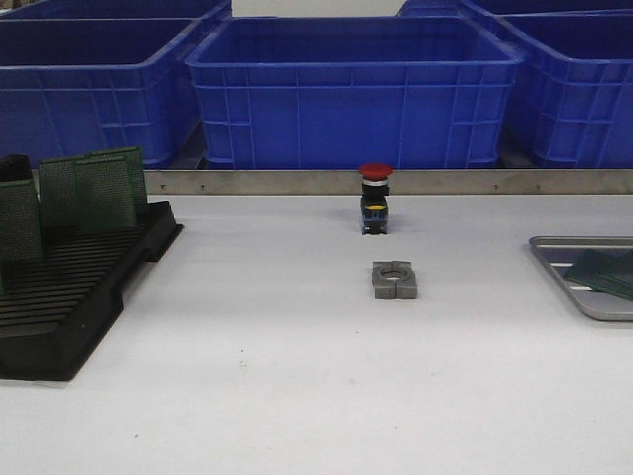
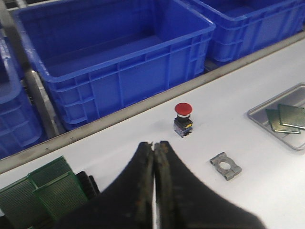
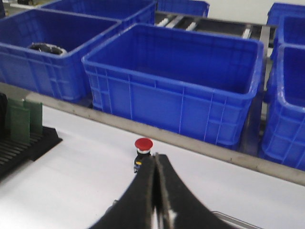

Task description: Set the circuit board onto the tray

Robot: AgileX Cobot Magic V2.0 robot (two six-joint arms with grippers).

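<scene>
Several green circuit boards (image 1: pixel 104 190) stand upright in a black slotted rack (image 1: pixel 69 297) at the left; they also show in the left wrist view (image 2: pixel 43 191) and the right wrist view (image 3: pixel 21 119). The silver-grey tray (image 1: pixel 564 272) lies at the right edge and holds green circuit boards (image 1: pixel 605 272); it also shows in the left wrist view (image 2: pixel 259 117) with two boards (image 2: pixel 286 118). My left gripper (image 2: pixel 154 145) is shut and empty, above the table near the rack. My right gripper (image 3: pixel 157 157) is shut and empty, above the table. Neither arm shows in the front view.
A red-capped push button (image 1: pixel 375 198) stands at the table's middle back, with a grey metal clamp block (image 1: pixel 395 280) just in front of it. Large blue crates (image 1: pixel 351 89) line the back behind a metal rail (image 1: pixel 297 182).
</scene>
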